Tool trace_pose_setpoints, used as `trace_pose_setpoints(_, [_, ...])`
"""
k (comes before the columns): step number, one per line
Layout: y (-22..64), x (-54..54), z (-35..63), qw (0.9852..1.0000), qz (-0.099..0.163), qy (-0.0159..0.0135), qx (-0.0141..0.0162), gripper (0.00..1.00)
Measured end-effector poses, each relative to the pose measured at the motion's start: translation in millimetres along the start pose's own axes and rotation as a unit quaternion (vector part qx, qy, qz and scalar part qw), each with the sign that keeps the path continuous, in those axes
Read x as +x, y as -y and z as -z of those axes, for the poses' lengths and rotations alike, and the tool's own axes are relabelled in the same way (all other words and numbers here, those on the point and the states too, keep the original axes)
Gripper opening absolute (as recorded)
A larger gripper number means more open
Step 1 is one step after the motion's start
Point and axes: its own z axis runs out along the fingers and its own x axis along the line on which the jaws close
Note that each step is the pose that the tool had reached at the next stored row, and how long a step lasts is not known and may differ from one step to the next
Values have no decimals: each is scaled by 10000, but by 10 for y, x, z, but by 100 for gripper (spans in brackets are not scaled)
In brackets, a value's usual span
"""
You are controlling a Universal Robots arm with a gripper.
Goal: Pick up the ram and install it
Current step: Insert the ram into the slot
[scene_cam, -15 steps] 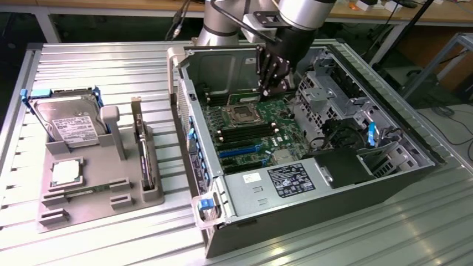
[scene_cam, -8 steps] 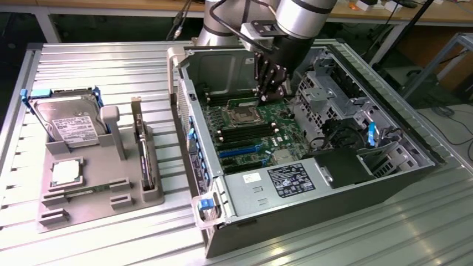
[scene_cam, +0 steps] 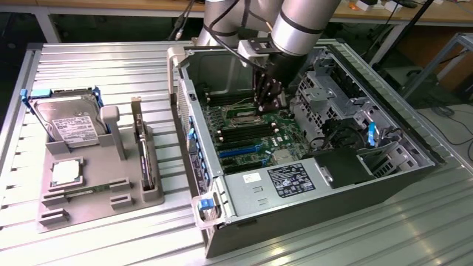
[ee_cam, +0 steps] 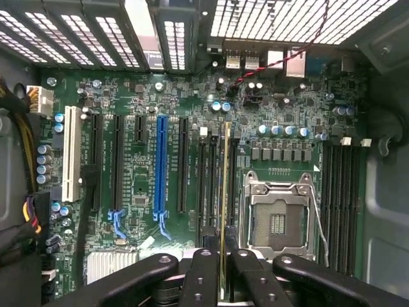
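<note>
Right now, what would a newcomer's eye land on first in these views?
The open computer case in the middle of the exterior view, with the arm down inside it. In the wrist view, the tool grips the ram edge-on, lined up with the memory slots beside the empty processor socket.

Ribbed silver table [scene_cam: 96, 61], grey holder tray [scene_cam: 99, 209] lying at the exterior view's left, open computer case [scene_cam: 310, 216] just beside it, maybe touching.
</note>
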Motion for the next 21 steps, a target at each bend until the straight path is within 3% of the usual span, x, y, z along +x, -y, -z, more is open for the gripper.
trace_pose_setpoints(6, [44,16,-148,10000,-1,-1,0,14])
trace_pose_setpoints(15, [63,118,-455,10000,3,-3,-3,14])
trace_pose_setpoints(21, [67,121,-502,10000,10,-4,-2,14])
